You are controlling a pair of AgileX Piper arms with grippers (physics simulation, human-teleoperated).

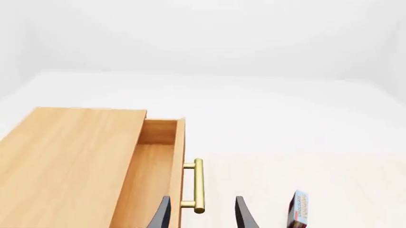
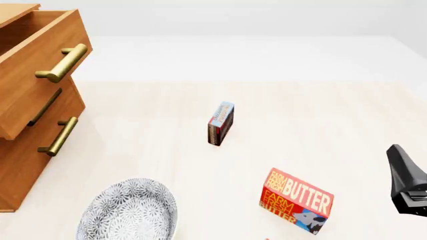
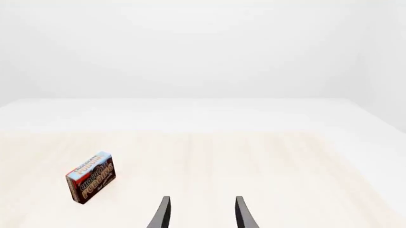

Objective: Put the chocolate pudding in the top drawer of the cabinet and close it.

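The red-orange box [image 2: 296, 200] near the front reads "FARM FRESH BUTTER" in yellow and white. The chocolate pudding [image 3: 91, 177] box's side reads "CHOCOLATE PUDDING".

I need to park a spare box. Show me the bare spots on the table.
Bare: between cabinet and chocolate pudding; everything beyond the pudding; the right side above the right gripper. Crowded: near edge, with patterned plate and butter box.

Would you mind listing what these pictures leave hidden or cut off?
- Left pincer: absent from the front view; only its fingertips show in its wrist view.
- Right pincer: front view's right edge cuts it.
- Cabinet: front view's left edge crops it.
- Top drawer: inside partly hidden by the cabinet top in the left wrist view.
- Pudding: cropped in the left wrist view.
- Bowl: bottom edge cuts it.
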